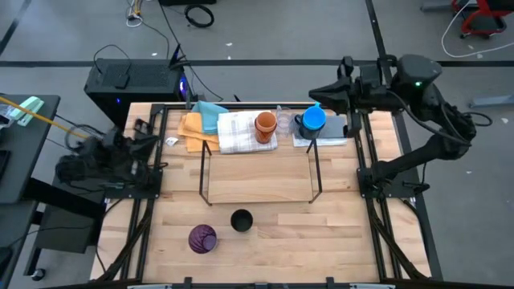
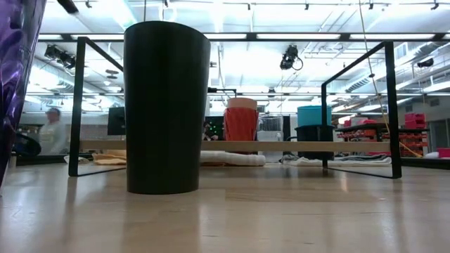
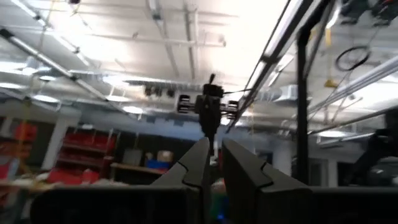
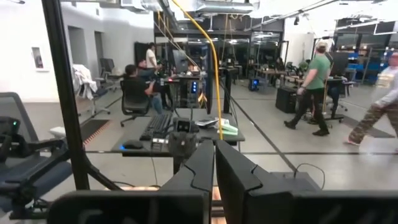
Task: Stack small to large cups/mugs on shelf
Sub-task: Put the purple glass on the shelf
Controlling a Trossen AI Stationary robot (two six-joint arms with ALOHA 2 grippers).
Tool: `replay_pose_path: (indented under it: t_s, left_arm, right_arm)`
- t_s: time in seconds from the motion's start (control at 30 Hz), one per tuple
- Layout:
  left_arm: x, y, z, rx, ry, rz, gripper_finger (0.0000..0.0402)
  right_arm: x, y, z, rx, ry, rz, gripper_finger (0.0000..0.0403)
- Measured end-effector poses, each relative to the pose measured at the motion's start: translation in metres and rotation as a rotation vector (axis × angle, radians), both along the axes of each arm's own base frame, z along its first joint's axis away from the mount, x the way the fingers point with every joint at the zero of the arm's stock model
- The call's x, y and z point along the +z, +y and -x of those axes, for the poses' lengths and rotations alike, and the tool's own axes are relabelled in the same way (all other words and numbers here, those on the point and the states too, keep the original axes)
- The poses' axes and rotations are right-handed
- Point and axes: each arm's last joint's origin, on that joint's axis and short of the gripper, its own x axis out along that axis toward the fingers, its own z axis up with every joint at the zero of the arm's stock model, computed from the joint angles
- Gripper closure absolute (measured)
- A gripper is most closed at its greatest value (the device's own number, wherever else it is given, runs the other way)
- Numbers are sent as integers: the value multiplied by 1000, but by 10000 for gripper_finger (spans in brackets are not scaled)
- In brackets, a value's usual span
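The shelf (image 1: 259,201) is a wooden board on a thin black rod frame at the table's middle. A purple cup (image 1: 202,238) and a black cup (image 1: 242,220) stand upright on the table in front of it. They also show in the low view, purple (image 2: 14,84) and black (image 2: 166,105). An orange cup (image 1: 266,124) and a bright blue cup (image 1: 313,119) stand on cloths at the far side, with a clear glass (image 1: 283,119) between them. My right gripper (image 1: 315,95) is shut and empty above the far edge. My left gripper (image 3: 214,146) is slightly open and empty at the table's left, pointing up.
A yellow cloth (image 1: 193,128), a teal cloth (image 1: 210,112), a white striped towel (image 1: 238,132) and a grey cloth (image 1: 325,138) lie along the far side. Black arm-mount rails (image 1: 373,160) run along both table sides. Bare wood (image 1: 321,241) lies at the front right.
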Motion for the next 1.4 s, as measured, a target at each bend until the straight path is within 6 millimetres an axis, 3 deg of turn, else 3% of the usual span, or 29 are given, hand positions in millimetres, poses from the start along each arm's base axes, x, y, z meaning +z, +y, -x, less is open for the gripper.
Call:
replay_pose_path:
  t_s: [0.13, 0.27, 0.53, 0.73, 0.9, 1.07, 1.4]
  left_arm:
    - [38, 2, 14, 17, 65, 5, 349]
    - [76, 2, 16, 20, 135, -6, 345]
    - [141, -1, -20, 65, 383, -128, 352]
    - [177, -4, -53, 76, 551, -196, 352]
    - [196, -6, -76, 70, 647, -213, 350]
    - [212, -8, -89, 71, 632, -210, 350]
    - [217, -9, -105, 48, 642, -151, 348]
  right_arm:
    - [-1, -1, -7, 2, 10, -38, 378]
    - [-4, -1, -13, 4, 27, -82, 378]
    - [-18, -2, -35, 14, 125, -142, 378]
    - [-26, -5, -47, 5, 172, -155, 378]
    - [-30, -5, -52, 5, 196, -125, 378]
    - [-29, -3, -51, 13, 192, -97, 378]
    - [-28, -3, -49, 14, 186, -180, 378]
